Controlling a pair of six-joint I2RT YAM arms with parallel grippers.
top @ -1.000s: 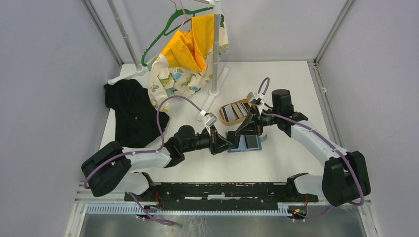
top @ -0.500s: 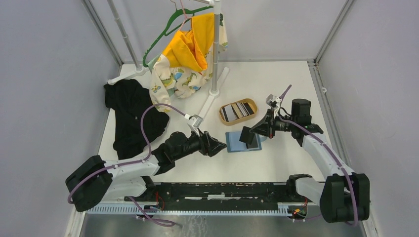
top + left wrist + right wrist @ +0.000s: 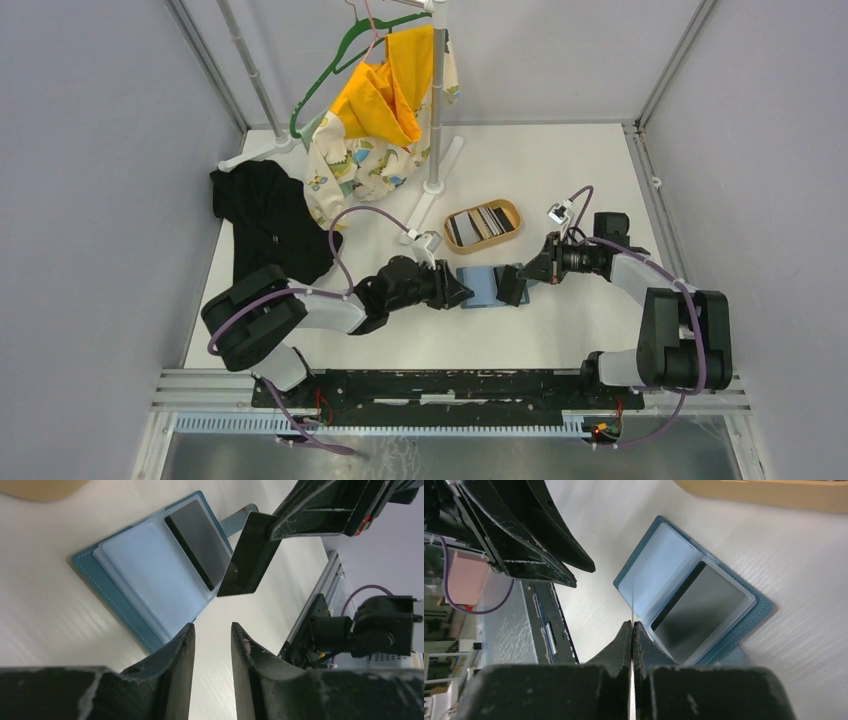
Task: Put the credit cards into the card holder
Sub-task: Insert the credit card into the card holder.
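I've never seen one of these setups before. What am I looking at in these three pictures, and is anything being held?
Two robot arms are bolted at the table's near edge, each ending in a two-finger pincer. The wide picture comes from a camera above and behind them; the close-ups come from cameras on each wrist. On the table lie an open teal card holder, a wooden tray of cards and black clothing. The right pincer is shut on a black card at the holder. The left pincer is open and empty.
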